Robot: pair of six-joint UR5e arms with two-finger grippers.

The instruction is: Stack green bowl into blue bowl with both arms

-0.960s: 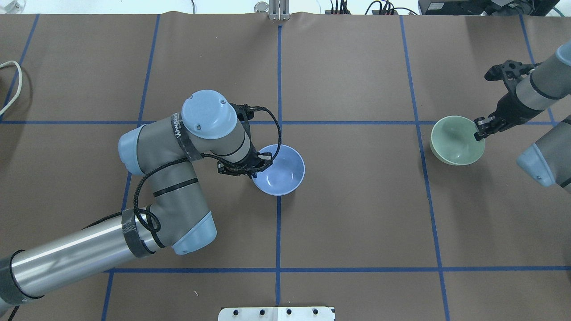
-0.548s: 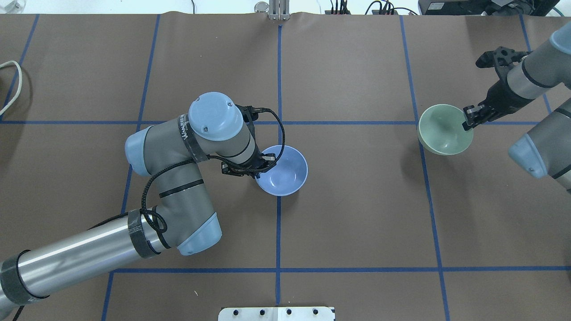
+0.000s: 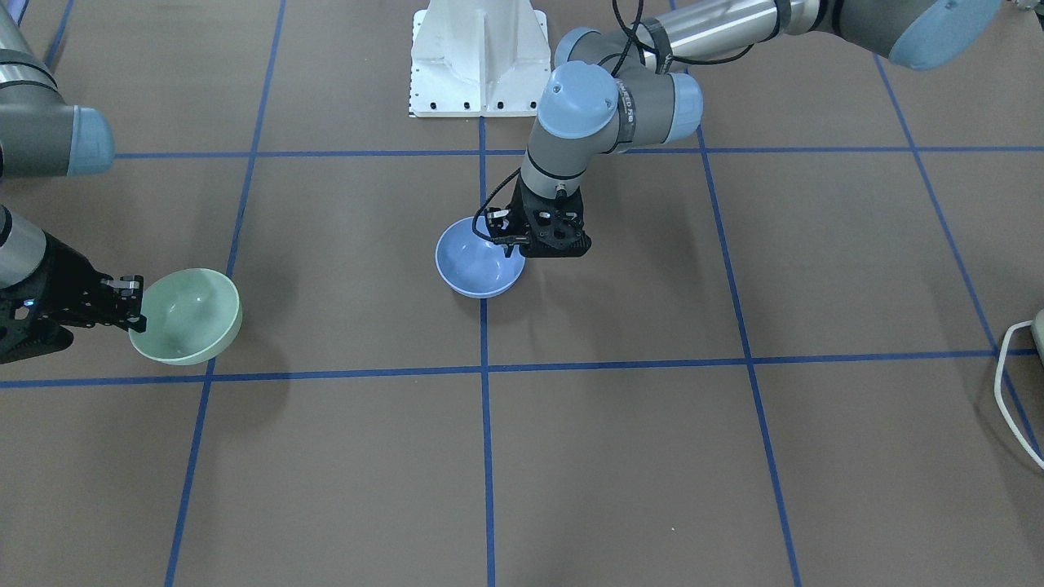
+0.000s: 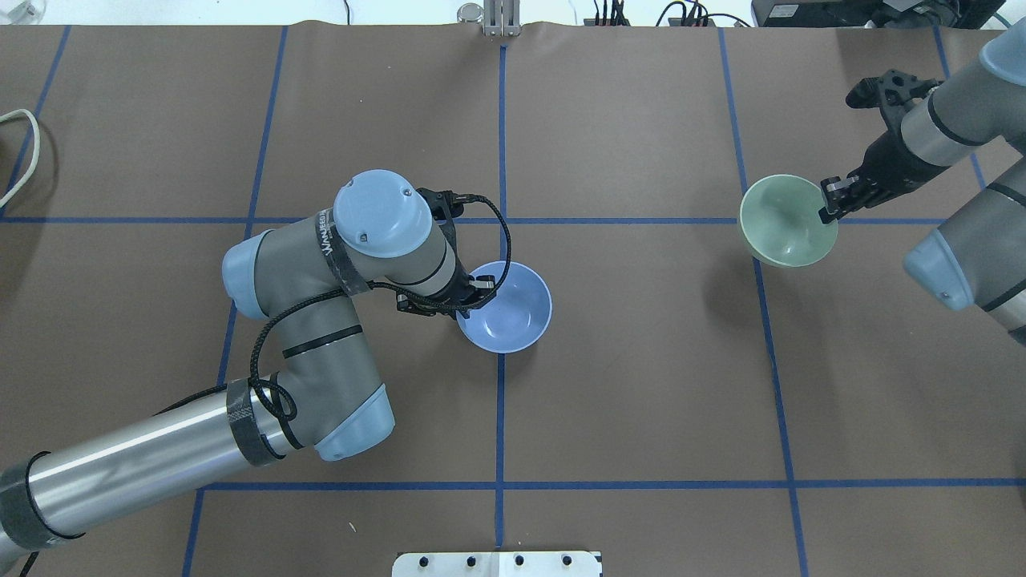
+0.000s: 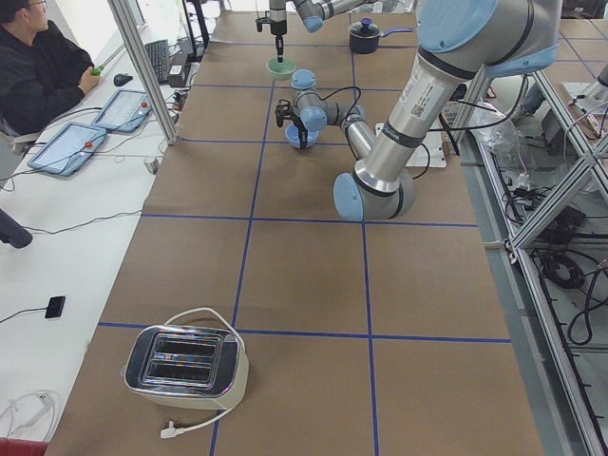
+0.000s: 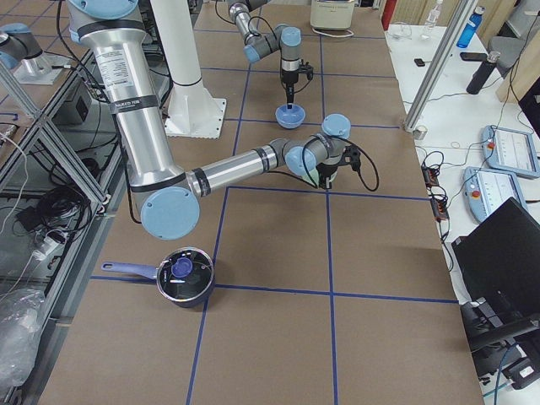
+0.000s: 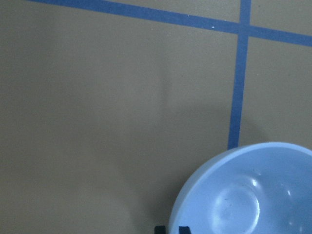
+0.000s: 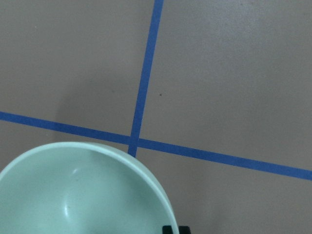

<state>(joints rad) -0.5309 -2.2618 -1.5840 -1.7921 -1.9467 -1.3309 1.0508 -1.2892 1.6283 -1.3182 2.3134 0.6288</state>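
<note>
The blue bowl sits near the table's middle, by a blue tape crossing; it also shows in the front view and the left wrist view. My left gripper is opening at its rim on the robot's left side. I cannot tell whether the bowl is off the table. The green bowl hangs above the table at the right, its shadow offset below it. My right gripper is shut on its rim; both also show in the front view, bowl and gripper.
A white base pedestal stands at the robot's side. A toaster is at the table's left end, with its white cable. A black pot is at the right end. An operator sits beside the table.
My right gripper has carried the green bowl to the left and further from the robot, higher above the table. My left arm and the blue bowl barely moved.
</note>
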